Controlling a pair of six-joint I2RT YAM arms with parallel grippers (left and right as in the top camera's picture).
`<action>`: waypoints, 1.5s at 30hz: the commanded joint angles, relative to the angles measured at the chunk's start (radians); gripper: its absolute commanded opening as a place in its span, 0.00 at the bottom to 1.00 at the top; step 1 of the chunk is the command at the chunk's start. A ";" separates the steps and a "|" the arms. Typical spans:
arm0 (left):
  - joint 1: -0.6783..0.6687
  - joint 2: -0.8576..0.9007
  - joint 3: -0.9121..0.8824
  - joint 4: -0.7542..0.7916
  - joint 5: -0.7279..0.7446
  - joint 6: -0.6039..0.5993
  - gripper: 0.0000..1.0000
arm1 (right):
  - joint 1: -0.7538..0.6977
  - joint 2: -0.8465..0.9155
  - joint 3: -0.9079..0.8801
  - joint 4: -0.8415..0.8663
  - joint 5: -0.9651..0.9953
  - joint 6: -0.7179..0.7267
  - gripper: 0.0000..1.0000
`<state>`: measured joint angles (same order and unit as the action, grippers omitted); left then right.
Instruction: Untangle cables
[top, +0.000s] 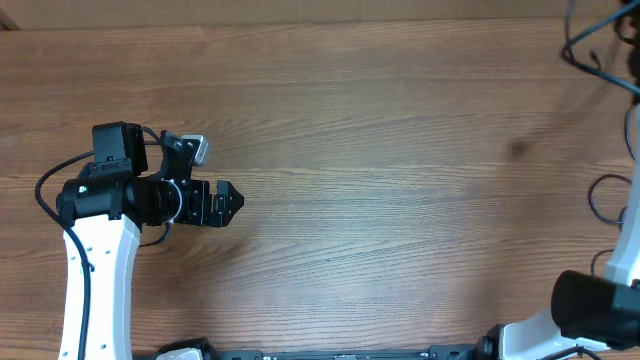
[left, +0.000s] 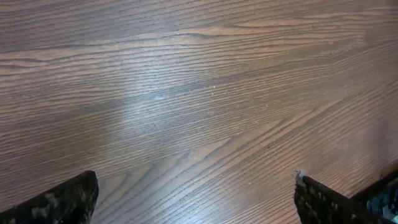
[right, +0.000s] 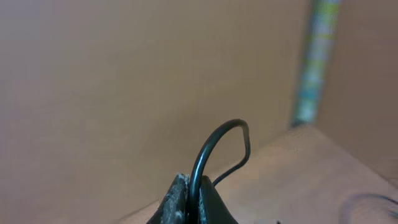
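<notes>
The brown wood-grain table (top: 380, 120) spreads under both arms, with a tan backdrop (right: 93, 74) behind it. Thin black cables (top: 588, 48) tangle at two o'clock. The right gripper (right: 191, 186) is clamped on one strand (right: 214, 138), which arches upward in a narrow loop. The left gripper (left: 196, 186), at nine o'clock, stands wide apart.

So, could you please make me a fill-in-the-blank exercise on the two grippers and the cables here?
1. The left gripper holds its jaws ____ above the brown wooden table.
2. The right gripper is ____ on a thin black cable loop.
3. In the overhead view, more black cable strands show at the table's ____ edge.
Missing: open; shut; right.
</notes>
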<state>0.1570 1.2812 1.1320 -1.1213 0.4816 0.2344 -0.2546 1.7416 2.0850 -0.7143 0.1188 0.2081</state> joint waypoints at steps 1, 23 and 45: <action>0.000 0.002 -0.004 0.001 0.000 -0.014 1.00 | -0.059 0.053 0.002 -0.033 0.035 -0.008 0.04; 0.000 0.002 -0.004 0.001 0.000 -0.014 1.00 | -0.121 0.313 -0.004 -0.349 0.038 -0.007 0.04; 0.000 0.002 -0.004 0.000 0.001 -0.014 1.00 | -0.121 0.336 -0.004 -0.541 0.007 0.000 1.00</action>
<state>0.1570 1.2812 1.1320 -1.1213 0.4816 0.2344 -0.3752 2.0743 2.0781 -1.2320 0.1646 0.2062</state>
